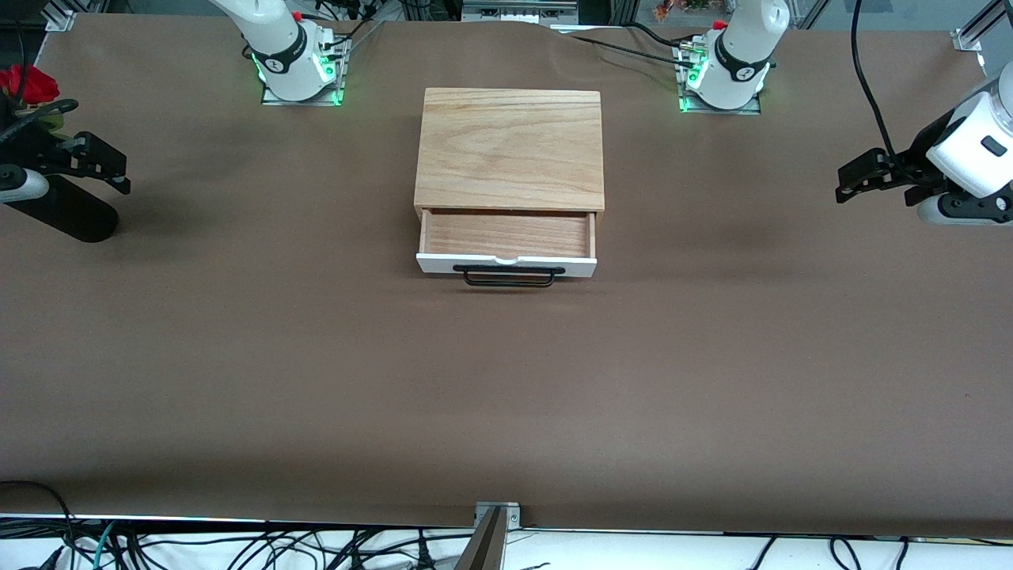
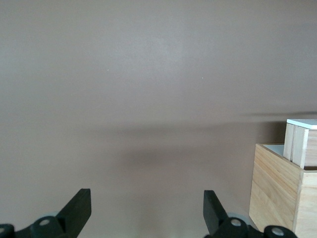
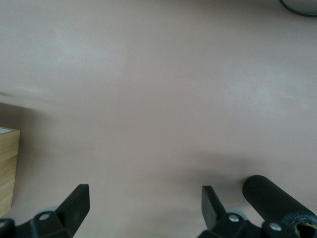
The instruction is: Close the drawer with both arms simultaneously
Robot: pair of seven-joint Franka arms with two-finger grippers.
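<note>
The light oak box stands mid-table between the two arm bases. Its drawer is pulled partly out toward the front camera, showing the white front panel and the black wire handle. My left gripper is open and empty, in the air at the left arm's end of the table, well apart from the box. My right gripper is open and empty at the right arm's end. The left wrist view shows open fingers and the box with the drawer's corner. The right wrist view shows open fingers and a box edge.
A black cylindrical vase with red flowers sits just under my right gripper; it also shows in the right wrist view. Brown table spreads wide in front of the drawer. Cables hang along the table's near edge.
</note>
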